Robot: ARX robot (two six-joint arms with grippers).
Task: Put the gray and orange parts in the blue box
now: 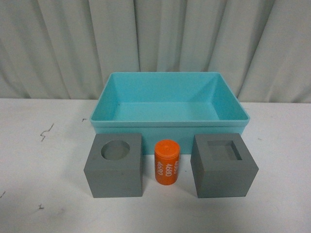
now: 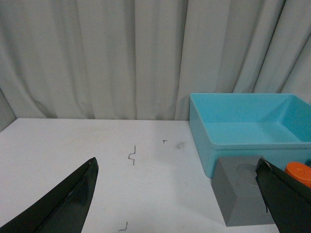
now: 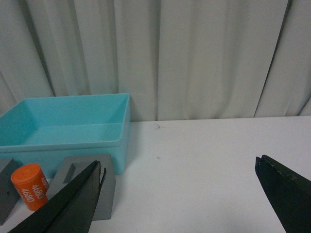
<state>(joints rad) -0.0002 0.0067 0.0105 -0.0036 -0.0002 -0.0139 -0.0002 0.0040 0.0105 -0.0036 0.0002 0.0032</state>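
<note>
In the front view the blue box (image 1: 170,124) stands empty on the white table. In front of it sit a gray cube with a round recess (image 1: 115,167), an orange cylinder (image 1: 166,162) with white numbers, and a gray cube with a square recess (image 1: 223,165). Neither gripper shows in the front view. My left gripper (image 2: 177,167) is open and empty, to the left of the round-recess cube (image 2: 240,196). My right gripper (image 3: 177,170) is open and empty, to the right of the square-recess cube (image 3: 92,191). The cylinder shows in both wrist views (image 2: 299,174) (image 3: 30,187).
A gray-green curtain (image 1: 155,39) hangs behind the table. Small dark marks (image 1: 46,132) lie on the white tabletop at the left. The box also shows in the left wrist view (image 2: 252,131) and the right wrist view (image 3: 63,128).
</note>
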